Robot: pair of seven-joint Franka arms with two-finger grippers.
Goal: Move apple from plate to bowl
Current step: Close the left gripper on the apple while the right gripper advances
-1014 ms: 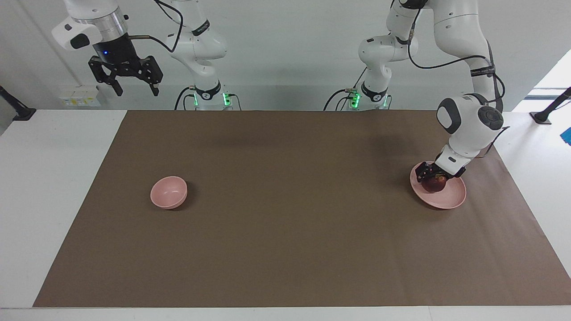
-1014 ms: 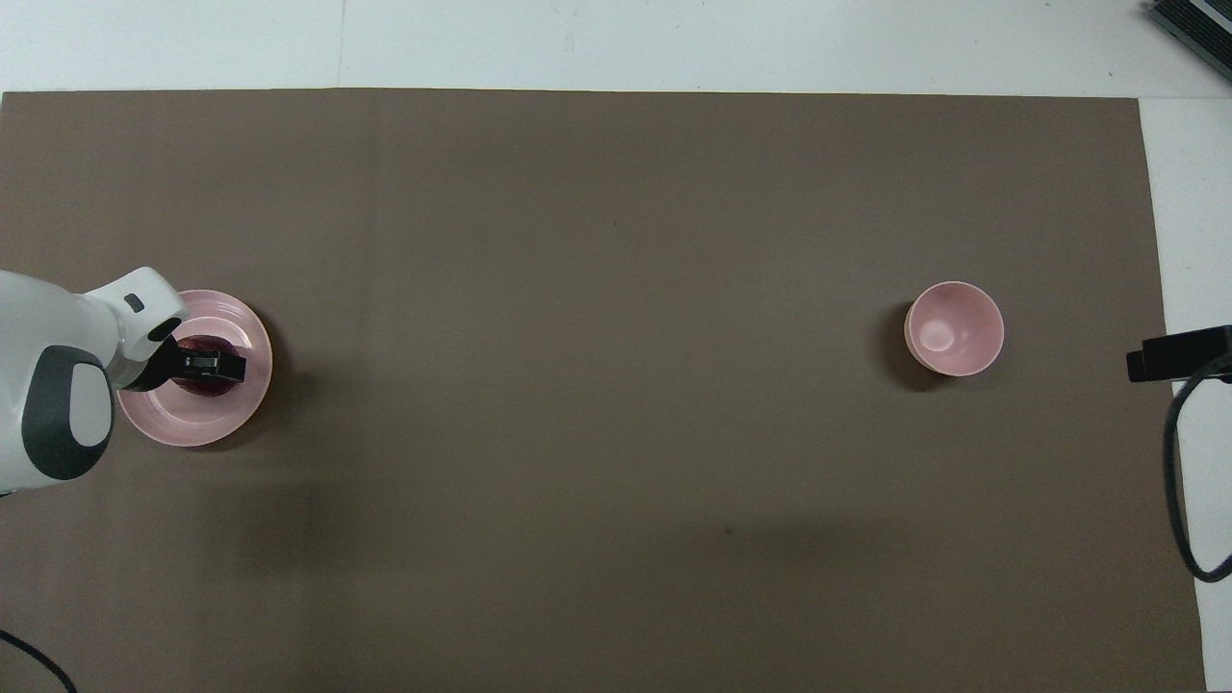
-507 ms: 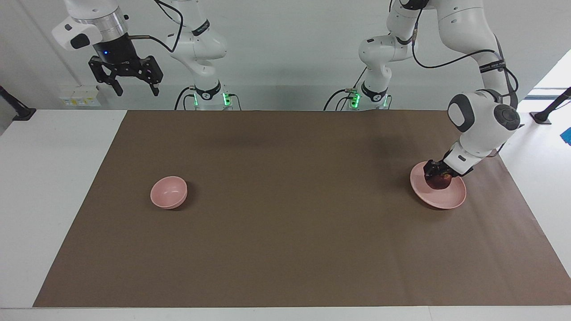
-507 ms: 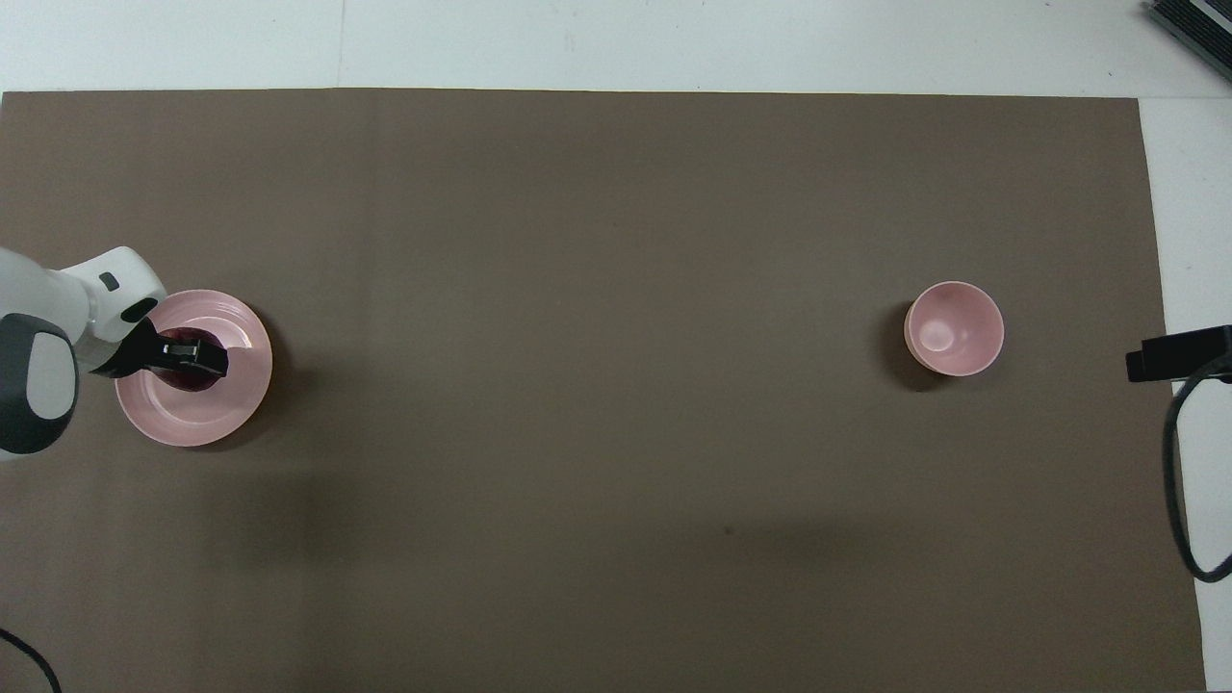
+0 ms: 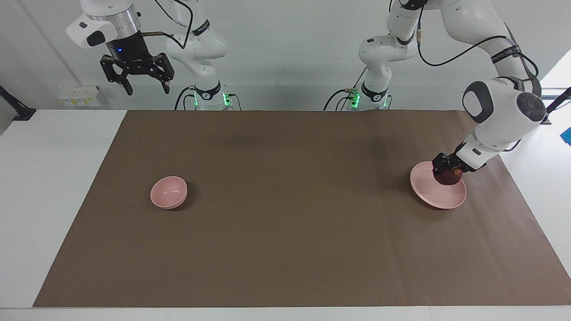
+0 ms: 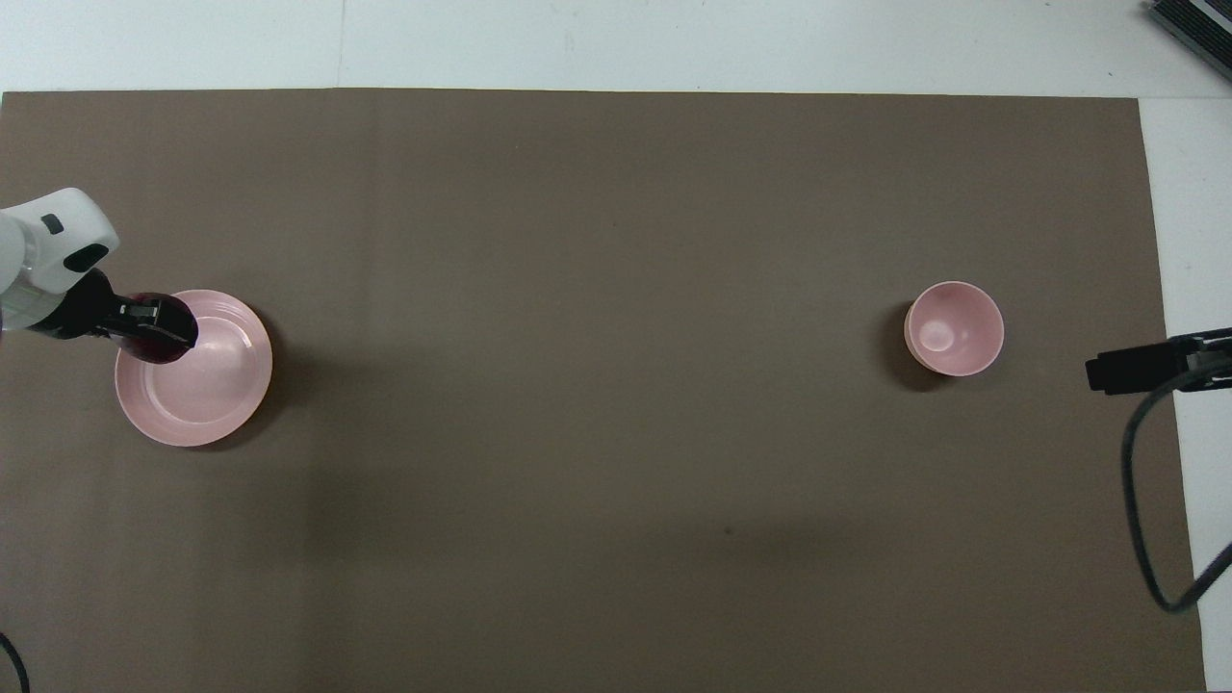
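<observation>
Lifted off smooth round plate (image 5: 439,196): glossy apple (image 5: 448,177), clenched in left gripper (image 5: 447,171); right gripper (image 5: 143,85) splayed.

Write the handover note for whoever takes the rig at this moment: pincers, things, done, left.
Left pincer: shut on the apple, just above the plate, over its rim.
Right pincer: open, waiting high at the right arm's end of the table.
Bowl: empty, at the right arm's end.
Done: apple gripped and lifted.
Left: carry it across the table to the bowl and release it inside.
</observation>
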